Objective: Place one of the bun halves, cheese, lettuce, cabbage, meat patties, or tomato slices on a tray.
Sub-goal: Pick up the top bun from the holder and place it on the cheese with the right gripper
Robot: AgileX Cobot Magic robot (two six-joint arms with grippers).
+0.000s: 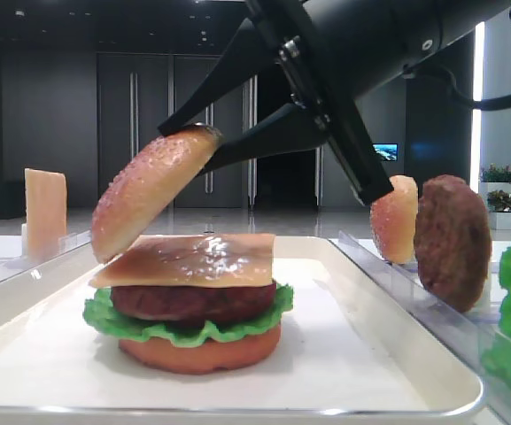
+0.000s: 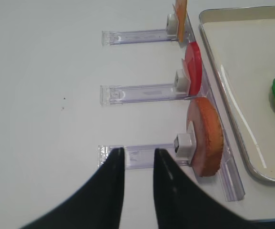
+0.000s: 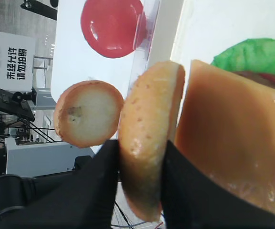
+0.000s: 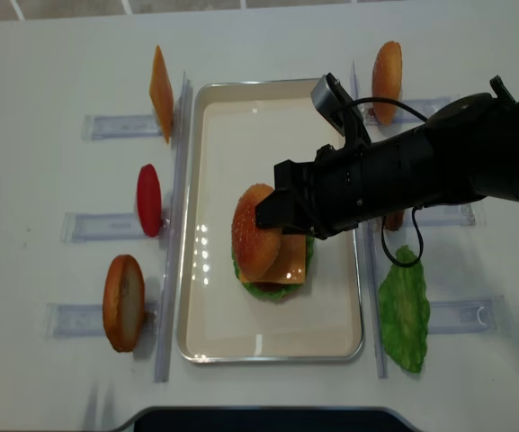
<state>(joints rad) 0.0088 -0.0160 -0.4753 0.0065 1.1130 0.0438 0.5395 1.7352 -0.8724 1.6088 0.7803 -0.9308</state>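
While clamped on the bun top point(image 1: 153, 190), right jaws; patty point(image 1: 193, 303) seemingly half-hidden under cheese point(image 1: 189, 259); left jaws apart.

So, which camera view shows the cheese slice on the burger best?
The front exterior high view: the cheese lies flat on the patty. The right wrist view shows it close but cropped; the overhead shows one corner; the left wrist view shows none.

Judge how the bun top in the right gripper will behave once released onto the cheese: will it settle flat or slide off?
The bun top hangs steeply tilted, so it will probably tip over as it drops. The cheese looks glossy, so slipping seems possible. It keeps its shape between the right gripper fingers, suggesting stiffness.
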